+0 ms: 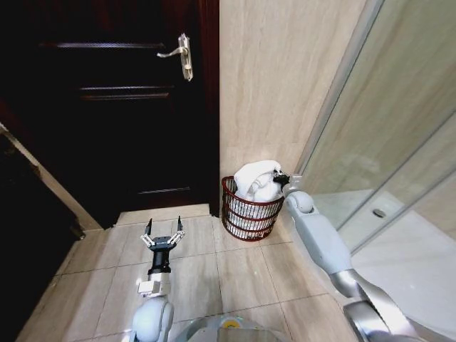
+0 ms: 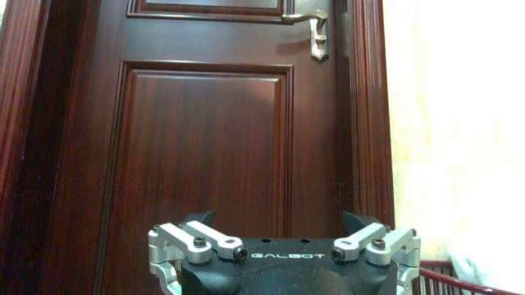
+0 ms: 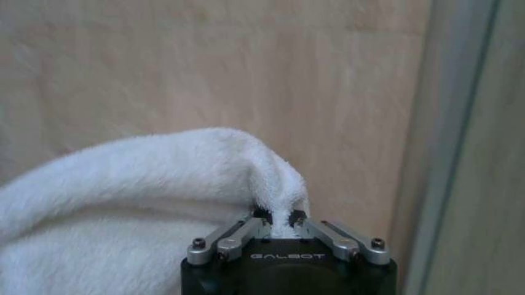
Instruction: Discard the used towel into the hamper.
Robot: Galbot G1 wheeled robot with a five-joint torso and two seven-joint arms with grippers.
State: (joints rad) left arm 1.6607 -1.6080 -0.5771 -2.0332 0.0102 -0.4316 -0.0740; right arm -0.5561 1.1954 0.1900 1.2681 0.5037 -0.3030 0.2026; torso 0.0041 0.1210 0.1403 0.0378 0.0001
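My right hand (image 3: 279, 222) pinches a fold of the towel (image 1: 255, 181), heaped above the upright hamper (image 1: 246, 211); my left hand (image 1: 162, 231) waits open, pointing at the door (image 1: 107, 100).

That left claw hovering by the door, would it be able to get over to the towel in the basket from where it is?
Probably yes. The left claw hangs open over bare floor beside the hamper, with nothing between them. But the right claw is shut on the towel at the hamper's top, so they might crowd each other.
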